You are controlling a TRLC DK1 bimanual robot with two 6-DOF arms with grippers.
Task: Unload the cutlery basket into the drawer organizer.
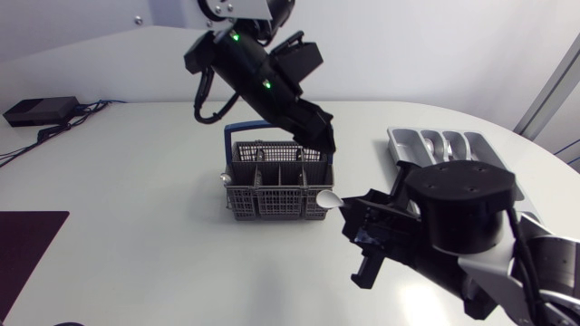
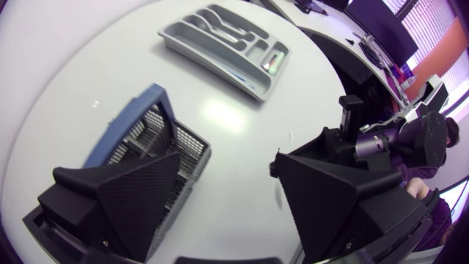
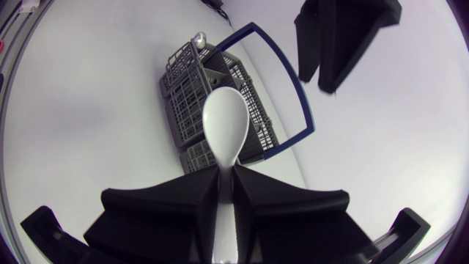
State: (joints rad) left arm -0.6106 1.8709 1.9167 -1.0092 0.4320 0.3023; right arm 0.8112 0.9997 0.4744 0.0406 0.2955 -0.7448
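While pinching a white spoon (image 3: 223, 132) by the handle in the right gripper (image 3: 227, 172), shut tight on it from both sides, hovers well above the white table (image 1: 136, 181) with the spoon's bowl just beside the front right corner of the grey basket (image 1: 276, 186). Above that basket's back right corner, the left gripper (image 2: 226, 161), spread wide and holding nothing, one finger over the wire wall and the blue handle (image 3: 293, 95). Upright near the middle of the table, the basket, with the rounded end of a metal utensil (image 1: 224, 179) poking up at its left corner; rest of its load too hidden behind the mesh to tell. From the right wrist, spoon aimed bowl-first at the basket, left gripper hanging beyond it. Off to the right and well apart from the basket, the grey organizer (image 2: 227, 48), flat on the table, partly covered by the right arm (image 1: 462, 213) in the head view, with what looks like silver cutlery (image 2: 220, 23) in its long compartments. At the table's far left, a black box (image 1: 41, 110) with cables (image 1: 91, 107); at the near left edge, a dark mat (image 1: 27, 249).
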